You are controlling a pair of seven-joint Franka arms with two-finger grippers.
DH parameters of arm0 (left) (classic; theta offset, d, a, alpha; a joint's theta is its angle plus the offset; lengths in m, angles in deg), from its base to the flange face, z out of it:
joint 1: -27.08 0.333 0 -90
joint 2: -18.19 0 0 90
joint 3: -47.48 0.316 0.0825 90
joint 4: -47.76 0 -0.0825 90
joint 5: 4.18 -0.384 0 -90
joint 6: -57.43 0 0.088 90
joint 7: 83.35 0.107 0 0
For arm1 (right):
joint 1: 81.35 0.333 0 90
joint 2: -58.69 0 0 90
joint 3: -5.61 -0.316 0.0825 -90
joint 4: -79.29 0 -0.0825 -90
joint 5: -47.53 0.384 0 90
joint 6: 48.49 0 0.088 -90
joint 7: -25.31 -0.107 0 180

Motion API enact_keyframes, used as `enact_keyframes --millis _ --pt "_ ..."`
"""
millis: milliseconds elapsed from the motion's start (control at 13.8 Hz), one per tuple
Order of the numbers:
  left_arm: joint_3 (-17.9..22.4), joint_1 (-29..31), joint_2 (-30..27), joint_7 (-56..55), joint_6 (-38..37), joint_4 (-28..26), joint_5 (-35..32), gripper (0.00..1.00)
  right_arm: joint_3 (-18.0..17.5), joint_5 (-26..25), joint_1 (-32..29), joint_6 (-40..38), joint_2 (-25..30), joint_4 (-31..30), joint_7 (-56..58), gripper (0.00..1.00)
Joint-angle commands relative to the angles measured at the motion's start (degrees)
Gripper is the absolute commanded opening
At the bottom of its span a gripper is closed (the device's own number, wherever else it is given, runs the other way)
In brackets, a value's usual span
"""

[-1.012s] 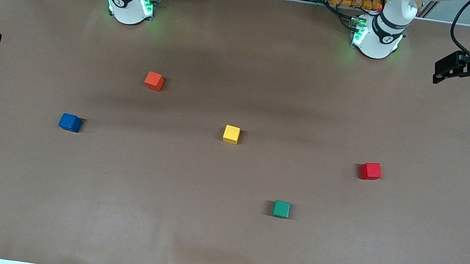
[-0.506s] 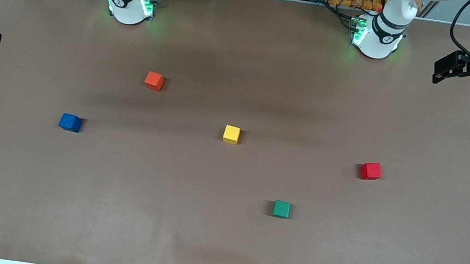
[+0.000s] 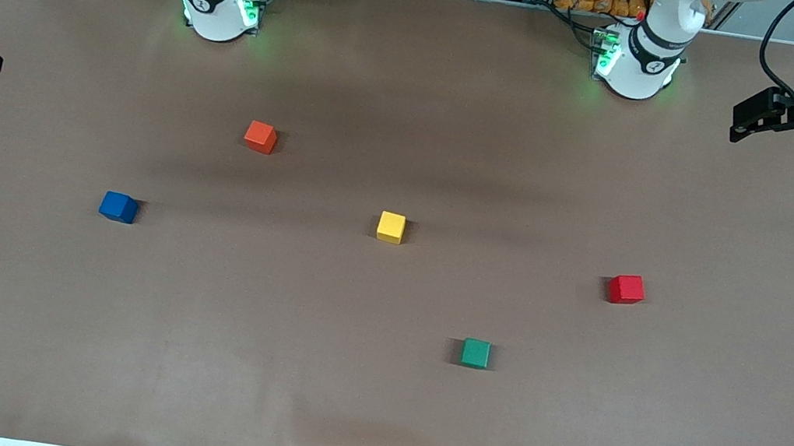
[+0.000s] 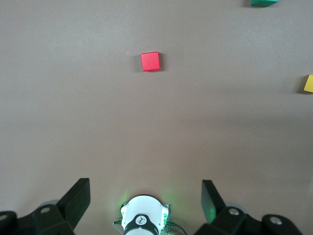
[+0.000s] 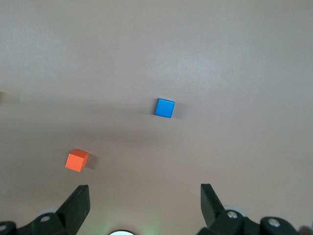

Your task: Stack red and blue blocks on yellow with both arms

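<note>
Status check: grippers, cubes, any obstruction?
Left gripper and right gripper open, high over table. Red cube, blue cube, yellow cube apart, unstacked. Nothing blocking.

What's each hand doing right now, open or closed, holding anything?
Left hand: open, empty, high over the left arm's end of the table.
Right hand: open, empty, high over the right arm's end.

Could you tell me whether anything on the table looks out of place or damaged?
Nothing stands out: the red block, blue block, yellow block, orange-red cube and green cube sit apart, flat and intact.
</note>
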State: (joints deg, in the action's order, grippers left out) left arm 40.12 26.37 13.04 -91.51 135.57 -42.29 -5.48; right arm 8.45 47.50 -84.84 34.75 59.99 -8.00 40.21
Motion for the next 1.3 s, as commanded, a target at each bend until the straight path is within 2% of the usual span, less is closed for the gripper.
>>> enact_keyframes --millis 0,434,723,940,1229 --pt "-0.2 -0.1 1.1 -0.4 -0.6 1.6 -0.5 1.00 -0.4 -0.8 -0.4 -0.2 1.2 -1.0 0.5 1.00" --pt "-0.2 0.0 2.0 -0.4 0.1 1.4 -0.5 1.00 -0.4 -0.8 -0.5 -0.2 1.2 -1.0 0.5 1.00" --pt "-0.4 0.0 5.2 -0.7 0.4 0.6 -0.5 1.00 -0.4 -0.8 -0.5 -0.2 1.2 -1.0 0.6 1.00" --pt "-0.4 -0.1 8.8 -1.0 4.2 -1.1 -0.4 1.00 -0.4 -0.8 -0.5 -0.2 1.2 -1.0 0.6 1.00" --pt "-1.0 -0.3 10.4 -6.1 15.5 -9.3 -0.5 1.00 -0.4 -0.8 -0.5 -0.2 1.2 -1.0 0.7 1.00"
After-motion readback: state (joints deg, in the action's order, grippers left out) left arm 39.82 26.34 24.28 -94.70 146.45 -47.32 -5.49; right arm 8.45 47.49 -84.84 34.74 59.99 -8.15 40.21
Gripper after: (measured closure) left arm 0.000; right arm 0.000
